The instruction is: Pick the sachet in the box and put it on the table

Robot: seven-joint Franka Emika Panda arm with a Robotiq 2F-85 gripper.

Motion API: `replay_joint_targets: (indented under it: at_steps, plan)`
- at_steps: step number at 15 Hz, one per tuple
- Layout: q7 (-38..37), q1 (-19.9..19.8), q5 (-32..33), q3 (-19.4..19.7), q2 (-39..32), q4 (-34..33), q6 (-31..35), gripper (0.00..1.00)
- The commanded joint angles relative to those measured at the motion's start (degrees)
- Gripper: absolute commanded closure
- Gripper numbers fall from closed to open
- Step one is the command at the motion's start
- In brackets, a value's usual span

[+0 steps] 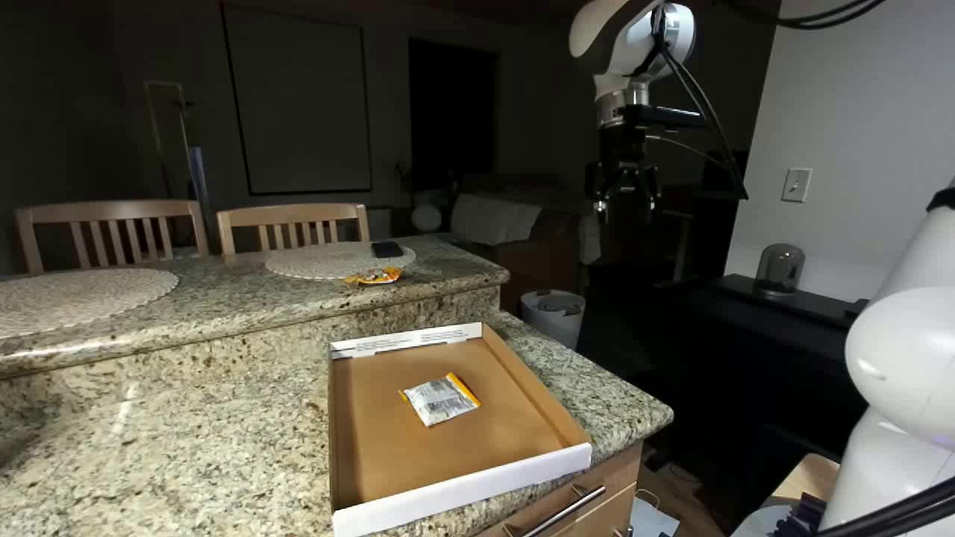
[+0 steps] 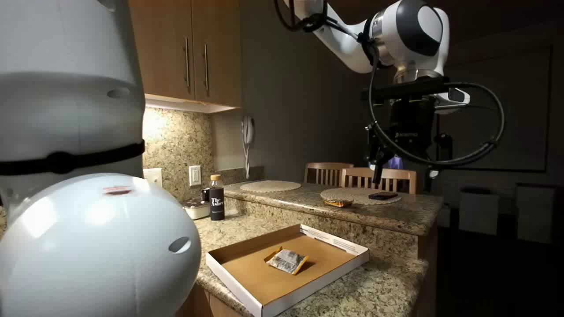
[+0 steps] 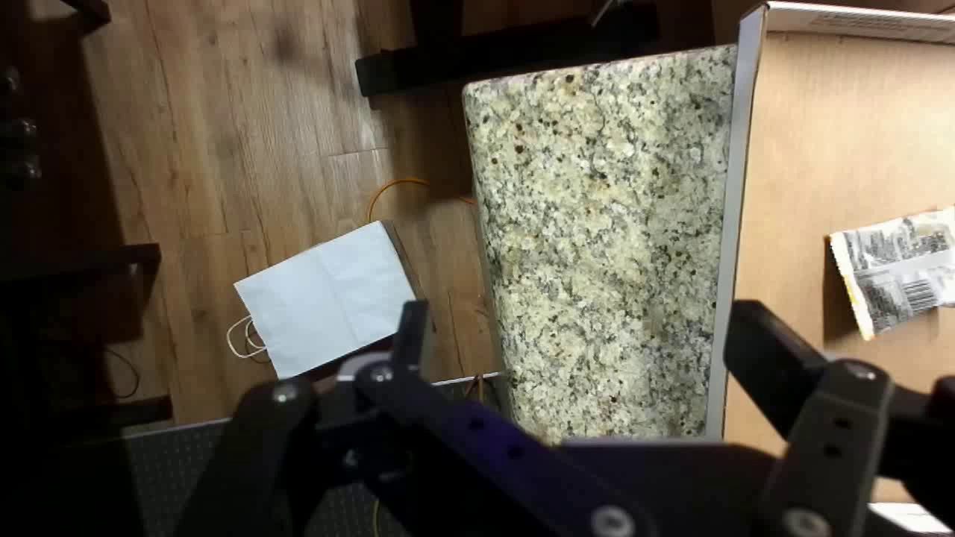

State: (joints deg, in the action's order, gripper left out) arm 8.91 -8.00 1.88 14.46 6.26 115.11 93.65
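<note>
The sachet (image 1: 440, 399) is a small whitish packet with dark print and yellow-orange ends. It lies inside the box, near its middle, in both exterior views (image 2: 287, 260), and at the right edge of the wrist view (image 3: 899, 270). The box (image 1: 462, 492) is shallow, brown inside with white rims (image 2: 317, 285); its side wall (image 3: 735, 224) shows in the wrist view. It stands on the speckled granite table (image 1: 186, 432) near the counter's end. My gripper (image 3: 580, 328) is open and empty. It hangs high, well above the counter and off the box's side, in both exterior views (image 1: 625, 205) (image 2: 404, 172).
A raised granite ledge (image 1: 283, 298) behind the box holds round placemats (image 1: 89, 294), a dark phone (image 1: 386, 249) and an orange wrapper (image 1: 374, 276). A bottle (image 2: 217, 202) stands by the back wall. A white paper bag (image 3: 328, 298) lies on the floor beyond the counter edge.
</note>
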Motion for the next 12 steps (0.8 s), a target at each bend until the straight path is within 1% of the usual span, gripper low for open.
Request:
replay_joint_targets:
  at_steps: [1,6,7,10,12]
  plan:
    - [0.1,-1.0,-0.1,-1.0,-0.1,-0.2,-0.2,0.0]
    - [0.1,-1.0,-0.1,-1.0,-0.1,-0.2,-0.2,0.0]
    - [-0.1,-0.7,-0.6,-1.3,0.6,0.7,0.6,0.0]
    - [-0.4,0.4,-2.0,-3.0,2.8,5.1,8.0,0.0]
    - [-0.3,1.2,-3.9,-4.5,4.3,9.5,12.1,0.0]
